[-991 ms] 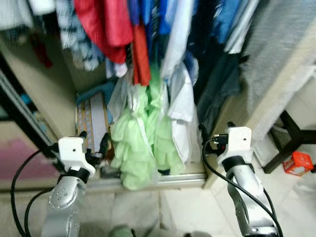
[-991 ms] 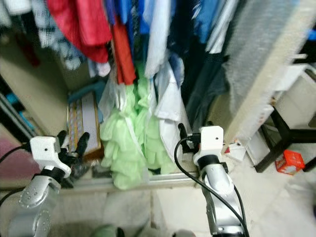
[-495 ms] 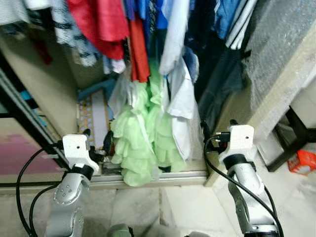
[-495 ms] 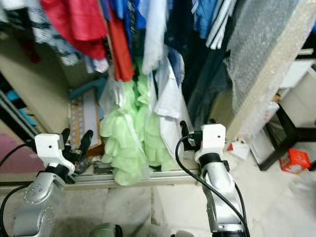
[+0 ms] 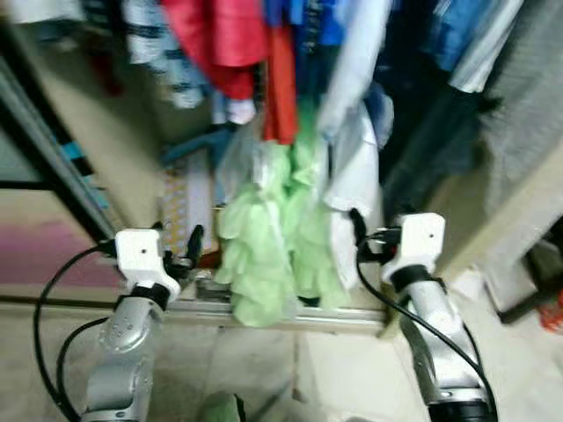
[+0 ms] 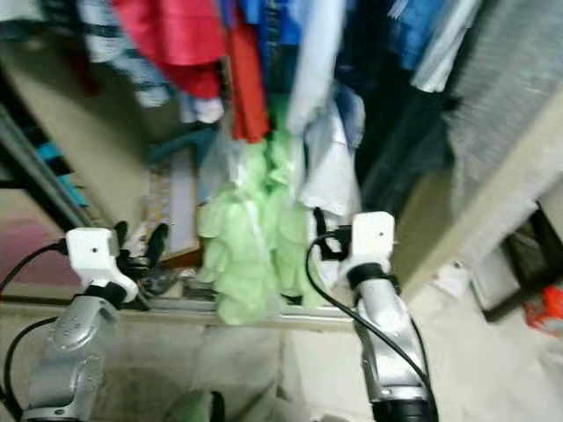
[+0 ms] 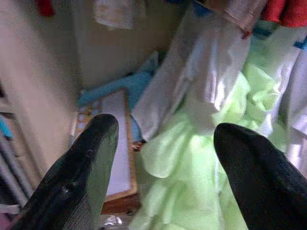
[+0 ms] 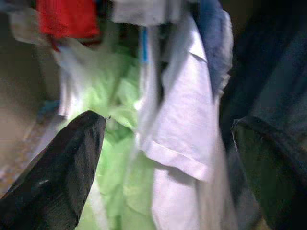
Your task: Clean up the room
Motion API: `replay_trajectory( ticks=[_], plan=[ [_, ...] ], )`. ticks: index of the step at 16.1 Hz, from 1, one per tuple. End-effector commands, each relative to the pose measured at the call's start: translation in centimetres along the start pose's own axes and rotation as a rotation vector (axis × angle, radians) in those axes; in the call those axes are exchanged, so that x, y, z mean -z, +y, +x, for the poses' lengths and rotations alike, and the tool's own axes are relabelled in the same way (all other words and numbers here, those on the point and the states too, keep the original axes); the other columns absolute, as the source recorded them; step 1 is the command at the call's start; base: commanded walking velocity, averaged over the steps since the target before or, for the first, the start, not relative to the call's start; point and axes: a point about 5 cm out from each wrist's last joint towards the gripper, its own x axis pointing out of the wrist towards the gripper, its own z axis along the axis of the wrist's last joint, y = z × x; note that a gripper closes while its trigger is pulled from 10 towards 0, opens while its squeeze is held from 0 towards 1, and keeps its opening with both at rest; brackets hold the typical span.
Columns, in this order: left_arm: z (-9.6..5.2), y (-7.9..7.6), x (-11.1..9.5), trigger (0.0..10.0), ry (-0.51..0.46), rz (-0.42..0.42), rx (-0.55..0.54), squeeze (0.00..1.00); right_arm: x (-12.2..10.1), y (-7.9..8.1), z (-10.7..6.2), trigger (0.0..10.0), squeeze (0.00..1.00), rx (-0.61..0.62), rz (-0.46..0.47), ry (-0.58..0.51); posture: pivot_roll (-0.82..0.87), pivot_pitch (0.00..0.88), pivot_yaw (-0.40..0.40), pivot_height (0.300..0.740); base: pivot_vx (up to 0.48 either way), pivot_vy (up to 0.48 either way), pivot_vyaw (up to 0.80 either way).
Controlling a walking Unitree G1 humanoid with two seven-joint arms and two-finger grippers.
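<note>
I face an open wardrobe full of hanging clothes. A pale green ruffled garment [image 5: 264,255] hangs low in the middle, reaching the sliding-door track [image 5: 290,315]. A white shirt [image 8: 180,129] hangs beside it, with red tops [image 5: 233,40] and blue ones above. My left gripper [image 5: 180,249] is raised at the lower left, open, empty, just left of the green garment. My right gripper [image 5: 359,236] is raised at the right, open, empty, close to the white shirt. Its fingers [image 8: 57,172] frame the shirt in the right wrist view.
A flat patterned board [image 5: 189,207] leans on the wardrobe floor at the left. The dark sliding-door frame [image 5: 53,149] runs along the left. A beige wardrobe side panel [image 5: 519,220] stands on the right, with a red object [image 6: 545,308] on the tiled floor [image 5: 343,369] beyond.
The whole picture has shifted right and is blurred, so the camera has turned left. Both grippers keep their raised, open pose before the clothes.
</note>
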Motion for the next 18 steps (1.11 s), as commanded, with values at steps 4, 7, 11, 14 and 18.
replay_trajectory(
  ticks=[4,7,11,14,18],
  plan=[
    [0.15,-0.71,0.04,10.0,0.006,-0.005,0.039,0.00,0.17,-0.58,-0.07,10.0,0.00,0.011,-0.009,0.010,0.02,0.013,0.017,0.740,0.285,0.000,0.00],
    [0.22,-1.03,0.15,10.0,0.007,-0.012,0.054,0.00,0.13,-0.67,0.03,10.0,0.00,0.004,-0.014,0.010,0.02,0.006,0.010,0.740,0.380,0.000,0.00],
    [0.27,-1.26,0.26,10.0,0.008,-0.018,0.064,0.00,0.02,-0.61,0.27,10.0,0.00,-0.005,-0.019,0.008,0.02,0.002,0.005,0.740,0.397,0.000,0.00],
    [0.28,-1.31,0.35,10.0,0.009,-0.020,0.067,0.00,0.11,-0.58,0.31,10.0,0.00,-0.011,-0.022,0.010,0.02,0.002,0.003,0.740,0.404,0.000,0.00],
    [0.29,-1.06,0.41,10.0,0.018,-0.025,0.047,0.00,0.10,-0.51,0.19,10.0,0.00,-0.010,-0.022,0.012,0.02,0.015,0.005,0.740,0.138,0.000,0.00]
  ],
)
